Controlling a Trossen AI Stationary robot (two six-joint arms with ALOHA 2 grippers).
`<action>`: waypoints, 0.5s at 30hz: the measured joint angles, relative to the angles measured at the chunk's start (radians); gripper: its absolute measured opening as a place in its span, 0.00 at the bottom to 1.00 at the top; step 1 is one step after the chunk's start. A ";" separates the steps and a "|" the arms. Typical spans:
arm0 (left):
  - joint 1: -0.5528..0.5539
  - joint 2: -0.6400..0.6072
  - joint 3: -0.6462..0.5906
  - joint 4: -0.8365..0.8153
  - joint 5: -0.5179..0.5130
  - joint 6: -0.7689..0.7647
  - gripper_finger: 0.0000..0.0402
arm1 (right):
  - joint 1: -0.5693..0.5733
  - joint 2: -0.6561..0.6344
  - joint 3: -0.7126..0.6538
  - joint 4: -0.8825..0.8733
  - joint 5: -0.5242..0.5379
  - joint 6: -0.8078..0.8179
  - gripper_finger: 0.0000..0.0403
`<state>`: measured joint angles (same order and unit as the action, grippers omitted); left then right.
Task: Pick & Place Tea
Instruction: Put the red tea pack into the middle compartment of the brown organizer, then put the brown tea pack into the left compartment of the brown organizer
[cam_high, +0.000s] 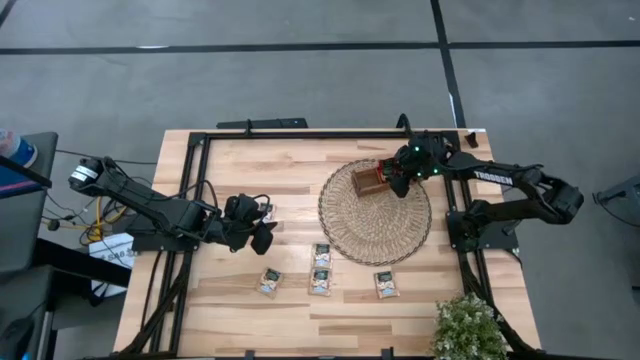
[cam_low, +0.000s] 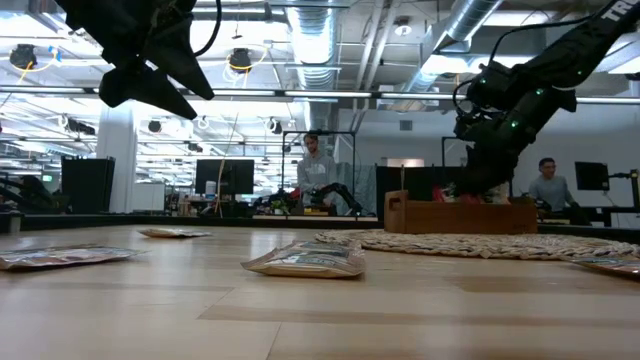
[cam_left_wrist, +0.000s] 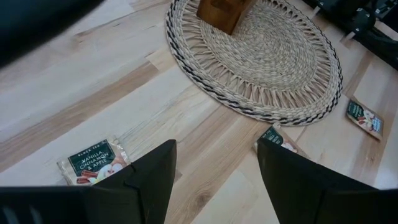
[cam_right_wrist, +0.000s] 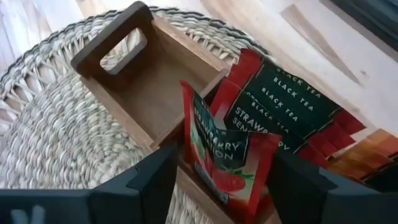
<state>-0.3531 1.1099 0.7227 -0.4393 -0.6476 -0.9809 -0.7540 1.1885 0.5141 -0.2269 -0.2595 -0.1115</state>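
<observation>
R gripper (cam_right_wrist: 211, 180) open over wooden tray (cam_right_wrist: 146, 93) on wicker mat (cam_high: 375, 215), red sachet (cam_right_wrist: 227, 158) propped inside. L gripper (cam_left_wrist: 214, 180) open above bench (cam_high: 230, 170). Beige sachets (cam_high: 321, 254) on bench: light, thin, floppy; prob slippery; pinch by edge.

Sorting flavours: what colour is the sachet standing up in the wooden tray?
Red, with a dark green label, on the sachet in the wooden tray; right wrist view shows it best.
</observation>
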 joint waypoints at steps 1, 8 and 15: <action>0.000 0.000 0.000 0.000 0.000 0.001 0.54 | 0.000 0.000 0.008 -0.014 0.000 -0.002 0.54; 0.000 0.000 0.000 0.000 0.007 0.004 0.54 | 0.001 -0.091 0.049 -0.134 0.038 -0.012 0.52; 0.000 0.000 0.000 0.000 0.014 0.005 0.54 | 0.005 -0.241 0.057 -0.246 0.106 0.008 0.51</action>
<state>-0.3531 1.1099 0.7227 -0.4389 -0.6331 -0.9756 -0.7486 0.9474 0.5713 -0.4726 -0.1538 -0.1034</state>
